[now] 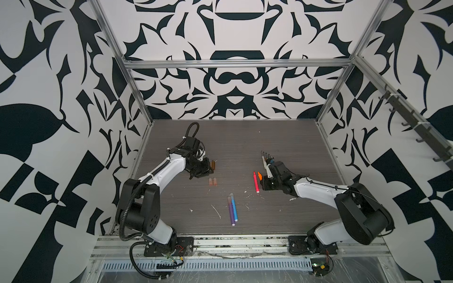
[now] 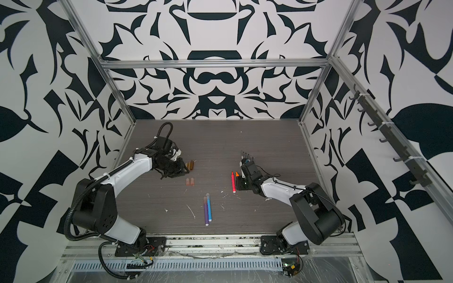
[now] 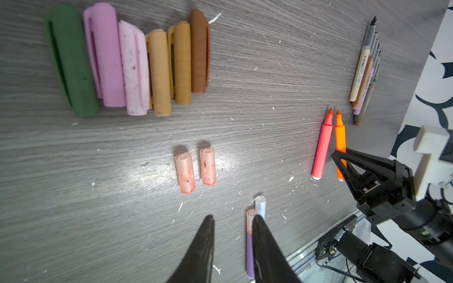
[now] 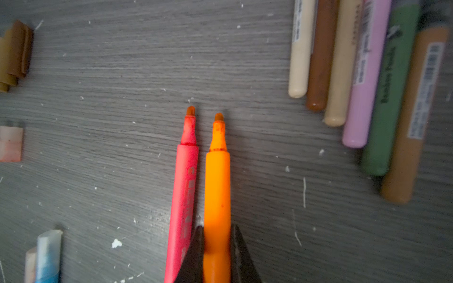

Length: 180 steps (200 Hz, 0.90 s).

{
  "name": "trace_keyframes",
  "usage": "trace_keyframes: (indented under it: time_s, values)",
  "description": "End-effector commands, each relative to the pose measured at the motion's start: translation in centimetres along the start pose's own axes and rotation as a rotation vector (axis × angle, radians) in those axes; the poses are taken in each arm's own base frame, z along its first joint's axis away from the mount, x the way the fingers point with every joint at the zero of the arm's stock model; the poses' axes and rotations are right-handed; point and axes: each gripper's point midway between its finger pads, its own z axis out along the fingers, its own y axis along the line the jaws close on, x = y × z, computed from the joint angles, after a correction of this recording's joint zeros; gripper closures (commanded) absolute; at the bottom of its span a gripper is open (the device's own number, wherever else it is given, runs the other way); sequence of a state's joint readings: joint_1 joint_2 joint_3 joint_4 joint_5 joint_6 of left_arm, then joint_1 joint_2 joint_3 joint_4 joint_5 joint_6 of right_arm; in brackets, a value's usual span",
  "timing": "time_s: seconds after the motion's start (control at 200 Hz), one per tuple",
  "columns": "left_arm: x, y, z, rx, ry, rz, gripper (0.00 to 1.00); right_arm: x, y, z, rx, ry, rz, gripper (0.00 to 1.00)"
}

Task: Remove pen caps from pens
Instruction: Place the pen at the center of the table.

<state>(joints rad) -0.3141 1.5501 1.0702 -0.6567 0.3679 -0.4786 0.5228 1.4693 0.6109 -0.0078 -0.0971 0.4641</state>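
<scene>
Your right gripper (image 4: 217,230) clamped uncapped orange pen (image 4: 217,176); your left gripper (image 3: 232,218) jaws stood partly apart, holding nothing.

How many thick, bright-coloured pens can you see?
4: purple pen and blue pen together at front centre; red pen and orange pen together at right, the orange one in the right end effector. None seems hidden.

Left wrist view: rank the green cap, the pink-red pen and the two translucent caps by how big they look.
1. green cap, probably inflated because it lies close to the camera.
2. pink-red pen.
3. translucent caps: they look alike, so I won't rank one over the other.
</scene>
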Motion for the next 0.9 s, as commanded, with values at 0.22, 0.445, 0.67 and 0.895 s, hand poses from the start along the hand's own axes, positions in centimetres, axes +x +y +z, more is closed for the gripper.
trace_keyframes:
  time_s: [0.22, 0.445, 0.67, 0.895]
  values:
    - [1.1, 0.2, -0.8, 0.002, 0.016, -0.014, 0.70, -1.5, 1.2, 0.7, -0.069, -0.031, 0.051, 0.85]
    - [1.2, 0.5, -0.9, 0.000, 0.016, -0.015, 0.70, -2.2, 1.5, 0.5, -0.086, -0.045, 0.068, 0.65]
    - [1.1, 0.6, -0.9, 0.001, 0.018, -0.017, 0.70, -2.7, 1.7, 0.1, -0.103, -0.063, 0.080, 0.65]
    - [1.0, 0.6, -0.8, 0.005, 0.019, -0.017, 0.70, -2.8, 2.2, 0.2, -0.137, -0.062, 0.098, 0.65]
